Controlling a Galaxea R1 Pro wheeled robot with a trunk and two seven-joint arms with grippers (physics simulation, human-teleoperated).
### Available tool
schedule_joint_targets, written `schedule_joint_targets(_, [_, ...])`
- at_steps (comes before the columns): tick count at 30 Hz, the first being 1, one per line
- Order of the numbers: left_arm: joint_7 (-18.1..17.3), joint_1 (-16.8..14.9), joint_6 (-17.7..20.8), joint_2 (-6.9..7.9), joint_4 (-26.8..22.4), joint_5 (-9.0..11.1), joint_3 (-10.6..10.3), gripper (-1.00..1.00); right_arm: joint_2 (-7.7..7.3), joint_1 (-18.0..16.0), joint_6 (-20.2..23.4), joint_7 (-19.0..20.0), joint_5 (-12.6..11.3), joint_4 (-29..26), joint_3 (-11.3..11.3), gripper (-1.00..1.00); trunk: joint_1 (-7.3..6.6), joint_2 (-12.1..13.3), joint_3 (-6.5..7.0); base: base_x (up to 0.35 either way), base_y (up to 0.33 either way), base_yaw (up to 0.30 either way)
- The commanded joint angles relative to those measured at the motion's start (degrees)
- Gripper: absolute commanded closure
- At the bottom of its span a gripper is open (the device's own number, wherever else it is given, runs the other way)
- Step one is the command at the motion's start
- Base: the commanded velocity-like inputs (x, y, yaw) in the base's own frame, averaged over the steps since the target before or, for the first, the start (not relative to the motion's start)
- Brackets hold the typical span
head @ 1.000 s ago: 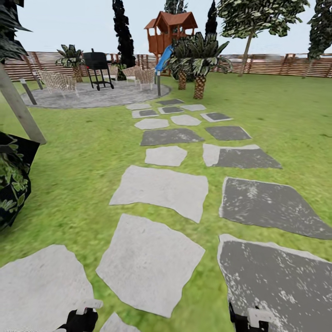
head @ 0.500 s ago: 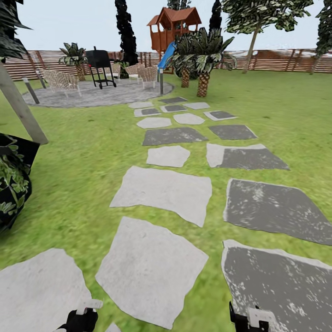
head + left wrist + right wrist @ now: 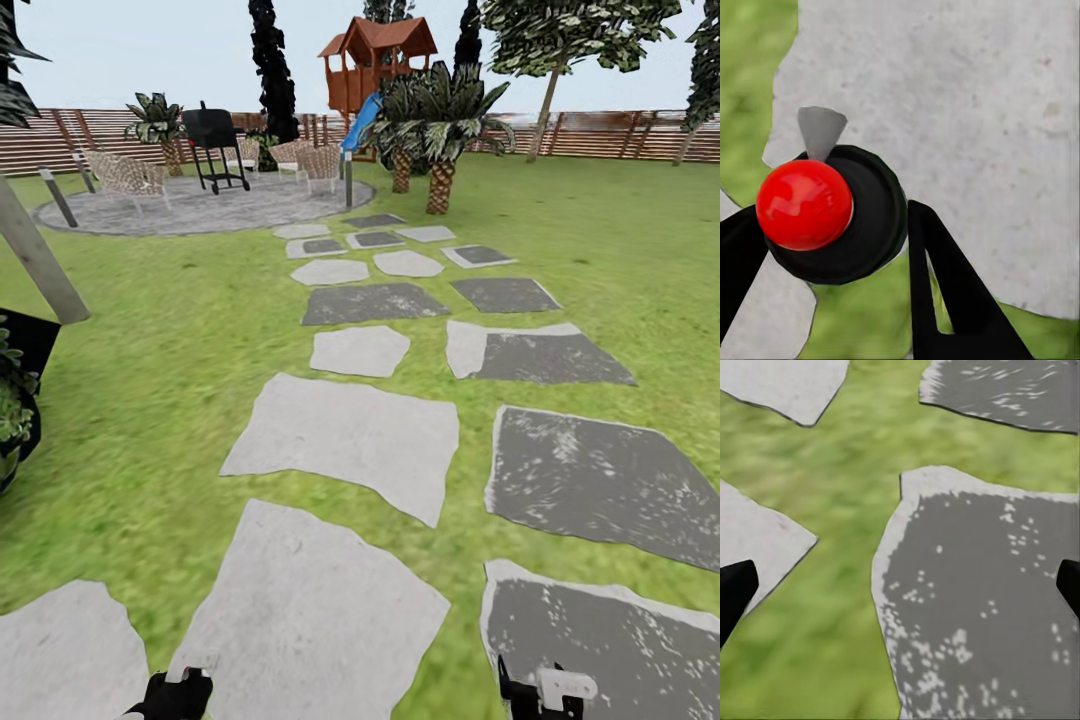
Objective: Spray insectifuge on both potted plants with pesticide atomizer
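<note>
I am out on the garden lawn (image 3: pixel 620 250), beside a path of grey stepping stones (image 3: pixel 345 430). My left gripper (image 3: pixel 175 695) hangs low at the near edge. In the left wrist view its black fingers (image 3: pixel 945 300) close against a round black end with a red ball on it (image 3: pixel 832 217), which looks like the pesticide atomizer seen end-on. My right gripper (image 3: pixel 545 690) hangs above a dark stone (image 3: pixel 982 607), its jaws wide apart with nothing between them. The two small potted plants are out of view.
A dark broad-leaved shrub (image 3: pixel 10 410) and a leaning trunk (image 3: pixel 35 255) stand at the left edge. Far ahead lie round paving (image 3: pixel 200 205) with a black grill (image 3: pixel 212 135) and chairs, palm-like plants (image 3: pixel 430 115), a wooden playhouse (image 3: pixel 375 60) and the slat fence (image 3: pixel 600 135).
The whole view has shifted as I roll forward: the stones slide down toward me and the shrub slips off to the left. Both grippers keep their pose.
</note>
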Motion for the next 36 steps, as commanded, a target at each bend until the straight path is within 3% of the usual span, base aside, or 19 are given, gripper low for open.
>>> schedule_joint_targets(1, [-0.1, 0.0, -0.2, -0.02, 0.1, -0.1, 0.0, 1.00, -0.03, -0.1, -0.2, -0.2, 0.6, 0.1, -0.3, -1.00, 0.03, 0.0, -0.04, 0.339, -0.136, 0.000])
schedule_joint_targets(36, [-0.1, 0.0, -0.2, -0.24, 0.1, -0.1, 0.0, 1.00, 0.03, 0.0, -0.2, -0.3, 0.6, 0.1, -0.3, -1.00, 0.03, 0.0, -0.04, 0.312, -0.170, 0.000])
